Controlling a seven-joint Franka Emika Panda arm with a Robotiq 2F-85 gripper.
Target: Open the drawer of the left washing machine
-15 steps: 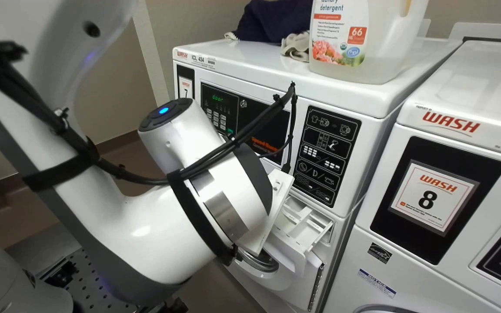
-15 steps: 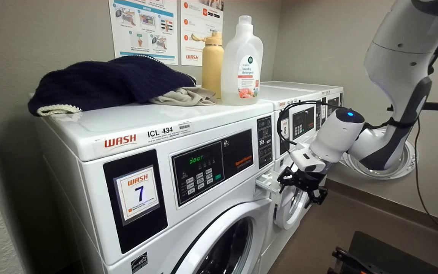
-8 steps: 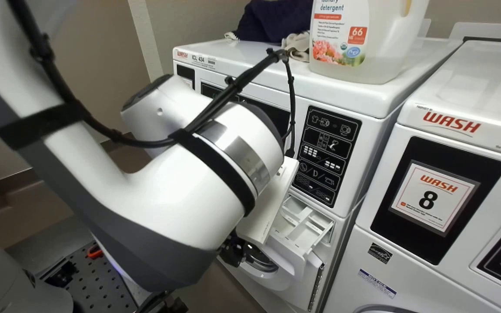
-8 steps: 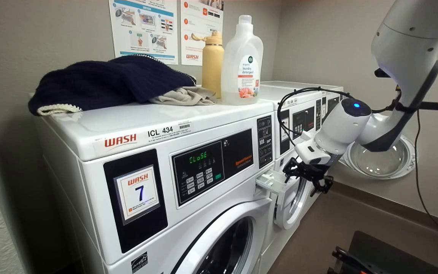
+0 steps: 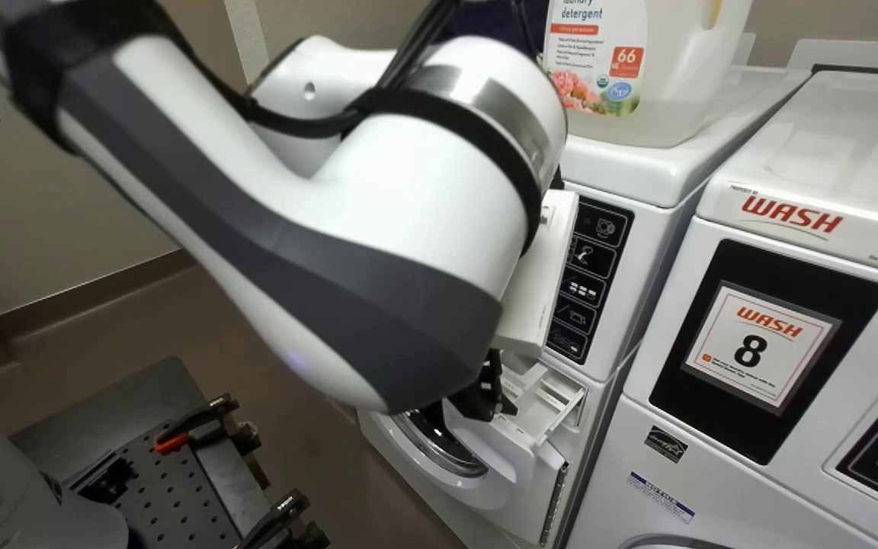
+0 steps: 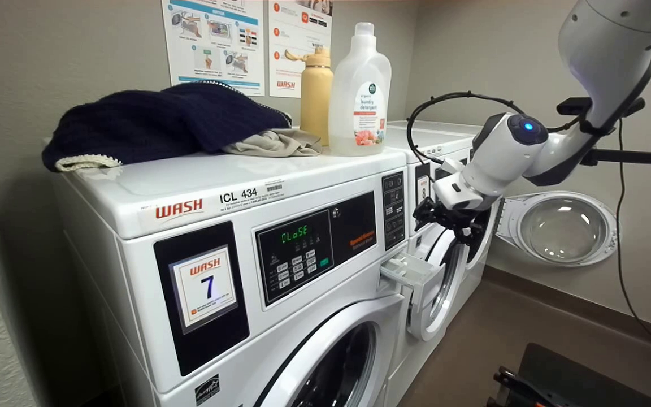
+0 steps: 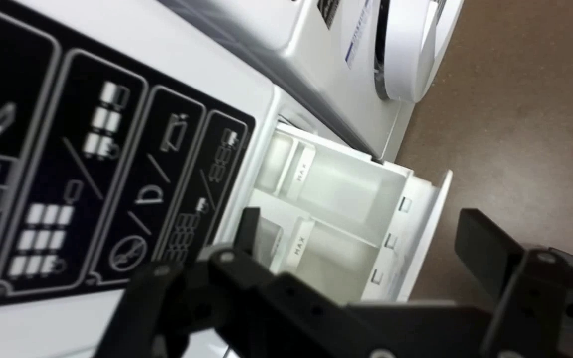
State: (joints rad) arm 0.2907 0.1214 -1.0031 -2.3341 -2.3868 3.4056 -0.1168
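The drawer (image 7: 338,194), probably light, slightly slick plastic best pulled straight by its thin front lip (image 7: 422,238), stands well out from the left washer (image 6: 303,305) at upper right, with the fingers (image 7: 488,243) spread above it, gripping nothing.

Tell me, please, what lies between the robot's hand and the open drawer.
Nothing visible: only a bare gap separates the hand from the drawer below it, as an exterior view shows; the wrist view shows nothing between either.
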